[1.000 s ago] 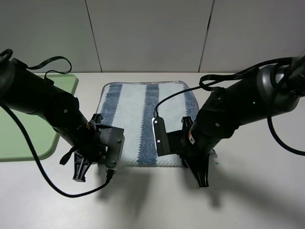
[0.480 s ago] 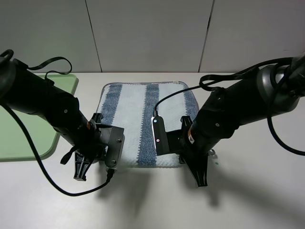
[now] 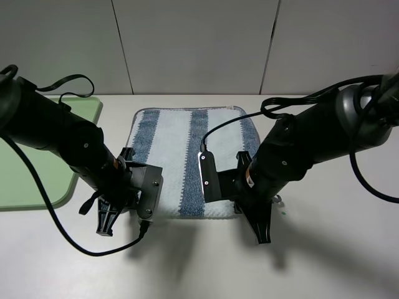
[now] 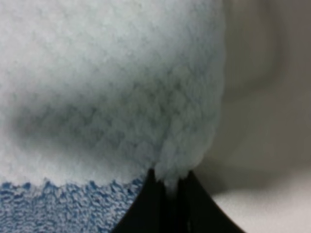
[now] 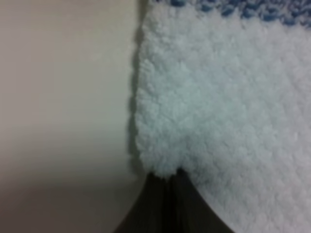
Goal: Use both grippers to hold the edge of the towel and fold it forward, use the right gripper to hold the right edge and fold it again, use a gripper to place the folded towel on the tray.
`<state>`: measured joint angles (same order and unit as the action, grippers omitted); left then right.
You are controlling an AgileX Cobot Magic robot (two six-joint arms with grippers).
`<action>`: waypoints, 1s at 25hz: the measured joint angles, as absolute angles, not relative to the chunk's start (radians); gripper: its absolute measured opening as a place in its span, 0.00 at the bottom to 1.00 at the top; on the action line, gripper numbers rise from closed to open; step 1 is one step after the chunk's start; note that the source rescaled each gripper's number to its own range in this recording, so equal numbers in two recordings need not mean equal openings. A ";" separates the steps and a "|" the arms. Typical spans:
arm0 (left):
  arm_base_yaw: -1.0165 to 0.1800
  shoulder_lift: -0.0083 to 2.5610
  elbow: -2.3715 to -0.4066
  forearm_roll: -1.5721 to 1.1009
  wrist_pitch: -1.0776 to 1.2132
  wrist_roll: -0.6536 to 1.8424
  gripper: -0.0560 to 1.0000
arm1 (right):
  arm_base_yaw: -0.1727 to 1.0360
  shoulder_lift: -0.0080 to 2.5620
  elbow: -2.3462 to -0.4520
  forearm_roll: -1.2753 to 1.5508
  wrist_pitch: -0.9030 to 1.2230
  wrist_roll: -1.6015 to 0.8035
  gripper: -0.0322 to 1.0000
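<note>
— Where's the striped blue-grey and white terry towel (image 3: 187,149)?
— Spread flat on the white tabletop (image 3: 324,255), just beside the flat light green plastic tray (image 3: 31,168) but apart from it (no fold made yet, by the look of it).
— And the claws?
— The black left gripper (image 4: 167,180) is pinched on the near corner closer to the tray. The black right gripper (image 5: 167,178) is clamped on the near corner farther from it.
— So, the first fold?
— I'd say so. Next, both should lift together and carry that edge forward evenly.
</note>
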<state>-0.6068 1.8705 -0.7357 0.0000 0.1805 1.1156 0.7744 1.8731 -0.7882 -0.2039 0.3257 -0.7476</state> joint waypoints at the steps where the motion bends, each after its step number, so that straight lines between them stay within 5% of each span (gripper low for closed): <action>1: -0.607 1.870 -0.736 -0.010 0.178 1.116 0.06 | 0.774 1.873 -0.788 -0.204 0.326 -0.745 0.03; 25: -0.608 1.685 -0.728 -0.062 0.447 1.116 0.06 | 0.774 1.735 -0.787 -0.119 0.497 -0.738 0.03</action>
